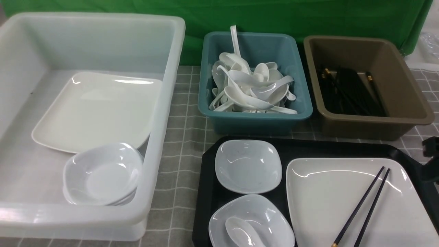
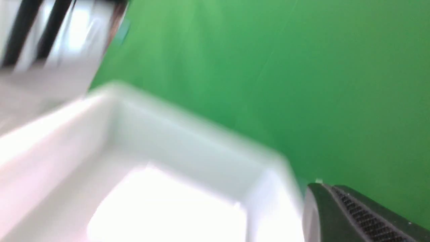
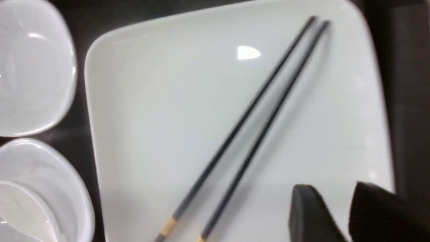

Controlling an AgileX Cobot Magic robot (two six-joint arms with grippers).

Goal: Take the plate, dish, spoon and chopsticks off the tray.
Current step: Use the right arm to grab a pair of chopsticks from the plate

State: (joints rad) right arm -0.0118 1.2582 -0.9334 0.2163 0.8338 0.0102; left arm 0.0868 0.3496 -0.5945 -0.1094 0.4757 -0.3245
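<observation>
Right pincer [image 3: 334, 188] hovers over the large white plate [image 3: 161, 117], jaws slightly apart, gripping nothing. Black chopsticks [image 3: 255, 124] lie slantwise on that plate, on the black tray [image 1: 204, 209]. Left pincer [image 2: 320, 193] is closed, near a white tub [image 2: 174, 141].

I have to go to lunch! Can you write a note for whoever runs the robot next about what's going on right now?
Left gripper: shut, nothing seen in it, by the translucent white tub.
Right gripper: open, empty, above the large glossy white rounded-square plate.
On the big black rectangular plastic tray: that plate with the thin black gold-ended chopsticks lying on it; a small white squarish dish; a second one holding the small white soup spoon.
Done: nothing off the tray yet.
Left: everything. Probably chopsticks to the brown tub, spoon to the teal tub.
</observation>
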